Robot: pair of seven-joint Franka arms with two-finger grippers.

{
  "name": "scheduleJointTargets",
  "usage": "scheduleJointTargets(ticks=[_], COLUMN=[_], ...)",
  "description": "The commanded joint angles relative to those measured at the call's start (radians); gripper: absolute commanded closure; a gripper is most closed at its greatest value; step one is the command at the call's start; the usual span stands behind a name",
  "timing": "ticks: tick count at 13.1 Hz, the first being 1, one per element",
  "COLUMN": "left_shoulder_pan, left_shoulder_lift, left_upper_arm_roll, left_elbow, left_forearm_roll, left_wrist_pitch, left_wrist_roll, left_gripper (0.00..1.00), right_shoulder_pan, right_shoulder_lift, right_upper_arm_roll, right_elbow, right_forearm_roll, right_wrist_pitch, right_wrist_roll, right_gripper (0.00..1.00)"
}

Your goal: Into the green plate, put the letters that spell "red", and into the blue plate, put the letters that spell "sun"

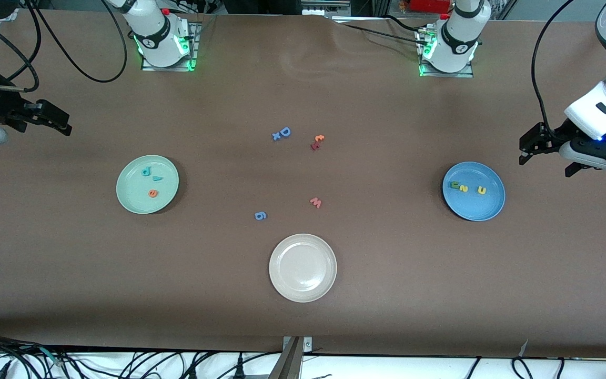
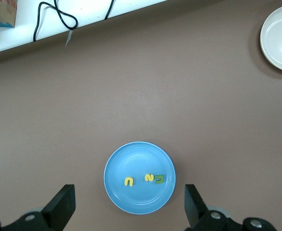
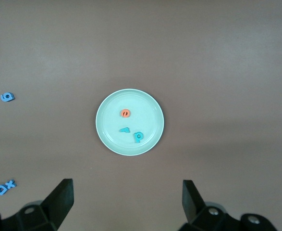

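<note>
The round pale mint-green plastic plate (image 1: 147, 184) near the right arm's end of the brown table (image 1: 387, 273) holds the teal foam "d" (image 1: 146, 171), teal "r" (image 1: 158, 178) and orange "e" (image 1: 153, 193). The round medium-blue plastic plate (image 1: 473, 190) near the left arm's end holds the green foam "n" shape (image 1: 455, 185), yellow "s" (image 1: 463, 188) and yellow "u" (image 1: 482, 190). Both words look sorted. The right gripper (image 1: 50, 118) hangs over the table's edge by the green plate, jaws released and empty; the left gripper (image 1: 532, 145) hangs likewise by the blue plate. The risk now seems to be a needless descent that nudges a plate or flicks out a light letter.
</note>
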Motion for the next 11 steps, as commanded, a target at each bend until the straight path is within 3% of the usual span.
scheduleJointTargets(ticks=[1,11], left_shoulder_pan=[0.067,0.087], left_shoulder_lift=[-0.008,-0.012], left_upper_arm_roll=[-0.066,-0.087], left_elbow=[0.014,0.017], left_forearm_roll=[0.015,0.018], left_wrist_pitch=[-0.022,-0.022], left_wrist_roll=[0.013,-0.073], left_gripper=[0.0,0.0], right_shoulder_pan=[-0.01,-0.004], right_shoulder_lift=[0.01,0.01], right_upper_arm_roll=[0.006,0.009], right_elbow=[0.022,0.022], right_forearm_roll=[0.012,0.011], right_wrist_pitch=[-0.01,-0.008], right_wrist_roll=[-0.02,-0.017], right_gripper=[0.0,0.0])
